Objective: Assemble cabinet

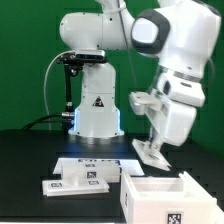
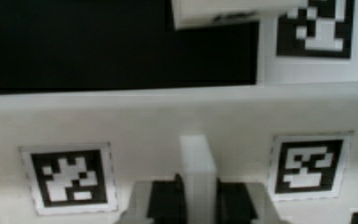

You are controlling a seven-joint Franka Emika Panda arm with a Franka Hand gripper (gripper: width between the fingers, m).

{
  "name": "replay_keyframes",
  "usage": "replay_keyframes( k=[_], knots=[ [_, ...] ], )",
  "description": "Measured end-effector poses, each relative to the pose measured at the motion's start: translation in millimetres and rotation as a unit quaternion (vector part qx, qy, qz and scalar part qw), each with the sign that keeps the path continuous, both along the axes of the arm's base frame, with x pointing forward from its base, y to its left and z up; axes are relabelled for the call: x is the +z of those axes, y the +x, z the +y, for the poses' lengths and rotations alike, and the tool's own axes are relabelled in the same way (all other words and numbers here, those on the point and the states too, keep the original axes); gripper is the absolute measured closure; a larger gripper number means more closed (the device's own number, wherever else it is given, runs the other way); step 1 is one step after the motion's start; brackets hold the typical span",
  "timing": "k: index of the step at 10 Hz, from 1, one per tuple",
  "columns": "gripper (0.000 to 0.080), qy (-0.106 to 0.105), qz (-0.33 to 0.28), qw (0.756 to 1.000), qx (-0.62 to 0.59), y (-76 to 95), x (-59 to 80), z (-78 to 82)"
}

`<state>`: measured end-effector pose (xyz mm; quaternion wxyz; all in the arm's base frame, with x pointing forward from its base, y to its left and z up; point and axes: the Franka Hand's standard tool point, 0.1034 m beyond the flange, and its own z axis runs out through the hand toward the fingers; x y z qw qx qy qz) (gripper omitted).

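Note:
The white cabinet box [image 1: 160, 196] stands open-topped at the exterior view's lower right, with a tag on its front. Flat white tagged panels [image 1: 78, 180] lie to its left. My gripper [image 1: 151, 152] hangs just above the box's far rim. In the wrist view my gripper [image 2: 197, 205] has its dark fingers [image 2: 165, 202] close on either side of a thin white cabinet edge [image 2: 195, 160] that fills the gap. A broad white cabinet surface [image 2: 167, 120] with two tags lies beneath. Which cabinet part this edge belongs to is not clear.
The marker board [image 1: 92, 163] lies on the black table in front of the robot's base [image 1: 97, 110]. More tagged white pieces [image 2: 309, 30] show beyond a strip of black table [image 2: 114, 50] in the wrist view. A green wall is behind.

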<state>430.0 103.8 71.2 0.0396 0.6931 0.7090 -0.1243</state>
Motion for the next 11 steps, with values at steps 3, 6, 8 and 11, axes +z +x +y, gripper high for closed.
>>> replay_keyframes(
  k=[3,6,8,11],
  knots=[
    [0.0734,0.01,-0.01,1.0,0.005,4.1,-1.5,6.4],
    [0.0735,0.012,-0.019,1.0,0.014,22.2,8.1,12.4],
    [0.0734,0.013,-0.017,1.0,0.013,28.9,3.9,9.6],
    [0.0734,0.013,-0.016,1.0,0.012,27.9,2.1,9.1]
  ],
)
